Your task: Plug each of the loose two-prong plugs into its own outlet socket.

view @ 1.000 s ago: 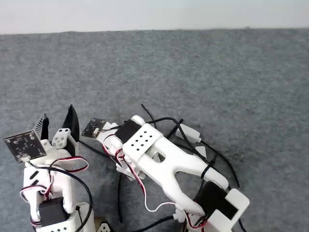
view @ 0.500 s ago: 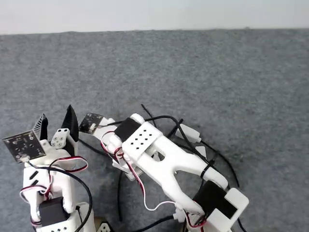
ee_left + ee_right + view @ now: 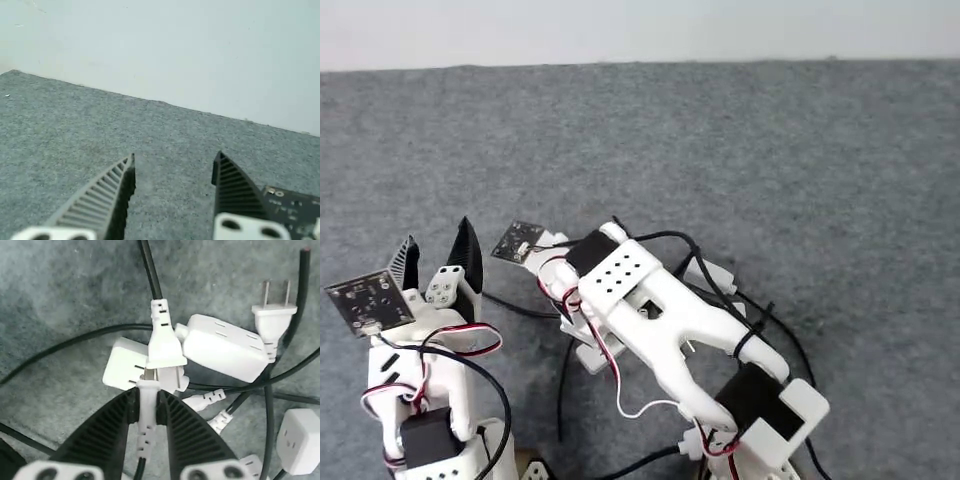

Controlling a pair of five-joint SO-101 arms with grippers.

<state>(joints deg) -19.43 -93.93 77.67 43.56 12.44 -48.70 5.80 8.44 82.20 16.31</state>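
Observation:
My right gripper (image 3: 147,392) is shut on the body of a white two-prong plug (image 3: 146,412), whose front end meets a white outlet block (image 3: 122,371). A second white plug (image 3: 162,342) lies across that same block, its black cord running off. Beside them rests a longer white outlet strip (image 3: 225,347), and a loose plug (image 3: 272,315) with two bare prongs lies at its far end. In the high view my right arm (image 3: 620,280) leans over the tangle of black cords (image 3: 760,320). My left gripper (image 3: 438,250) stands open over bare carpet at the near left, holding nothing.
A white outlet cube (image 3: 299,439) sits at the edge of the tangle, with small white connectors (image 3: 207,399) among the cords. Grey carpet (image 3: 770,150) stretches to the white wall (image 3: 200,45) behind. The right arm's camera board (image 3: 292,207) shows close by my left gripper.
My right arm's wrist has shifted slightly away from its base over the cord tangle. The left arm has not moved.

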